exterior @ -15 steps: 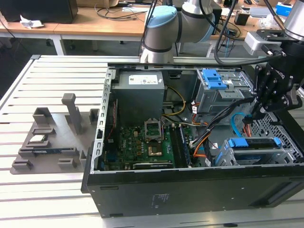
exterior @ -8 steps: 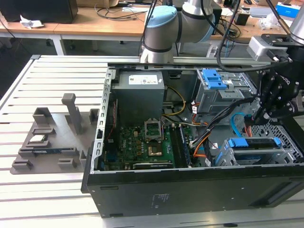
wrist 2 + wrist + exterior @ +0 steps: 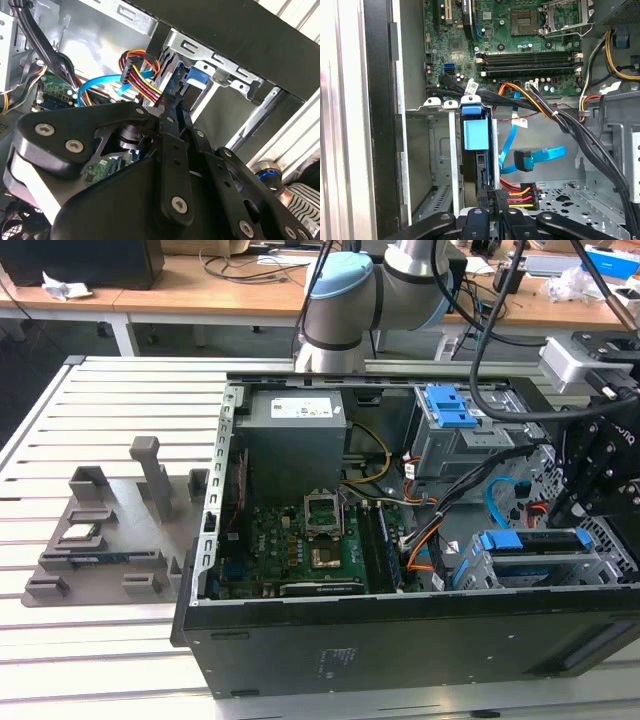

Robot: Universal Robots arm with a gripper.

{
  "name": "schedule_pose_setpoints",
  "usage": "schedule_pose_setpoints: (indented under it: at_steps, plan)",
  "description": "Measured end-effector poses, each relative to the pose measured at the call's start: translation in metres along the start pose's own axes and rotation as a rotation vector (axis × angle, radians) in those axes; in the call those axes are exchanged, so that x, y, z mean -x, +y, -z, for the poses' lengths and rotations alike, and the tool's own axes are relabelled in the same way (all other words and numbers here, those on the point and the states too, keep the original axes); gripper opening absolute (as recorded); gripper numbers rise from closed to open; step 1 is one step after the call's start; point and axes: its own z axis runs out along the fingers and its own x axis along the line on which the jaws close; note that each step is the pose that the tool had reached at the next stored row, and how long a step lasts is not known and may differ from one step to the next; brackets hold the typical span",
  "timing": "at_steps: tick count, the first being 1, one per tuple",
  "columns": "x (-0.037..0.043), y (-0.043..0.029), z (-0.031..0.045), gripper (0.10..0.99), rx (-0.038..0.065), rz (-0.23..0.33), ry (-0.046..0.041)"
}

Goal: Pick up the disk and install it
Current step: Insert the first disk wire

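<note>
The disk [image 3: 476, 131], blue-framed and standing on edge, is seen seated in the metal drive cage [image 3: 437, 150] at the corner of the open computer case [image 3: 400, 640]. The gripper [image 3: 490, 212] is positioned at the disk's rear edge, its fingers [image 3: 172, 145] drawn narrowly together around it, beside the power connector [image 3: 520, 196].

Green motherboard [image 3: 520, 40]; blue disk [image 3: 476, 132] frame; black gripper [image 3: 172, 107]; orange, red, yellow power cable [image 3: 520, 195]; black case [image 3: 400, 640].
</note>
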Motion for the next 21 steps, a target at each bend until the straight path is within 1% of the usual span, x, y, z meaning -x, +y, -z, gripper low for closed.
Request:
schedule_pose_setpoints:
  at_steps: [4, 8, 21]
  plan:
    - [-0.0016, -0.001, -0.0026, 0.169, 0.0, 0.0, -0.0001]
    - [-0.0015, -0.001, -0.0061, 0.169, 0.0, 0.0, 0.0]
    - [-0.0013, -0.0026, -0.0112, 0.169, 0.0, 0.0, -0.0002]
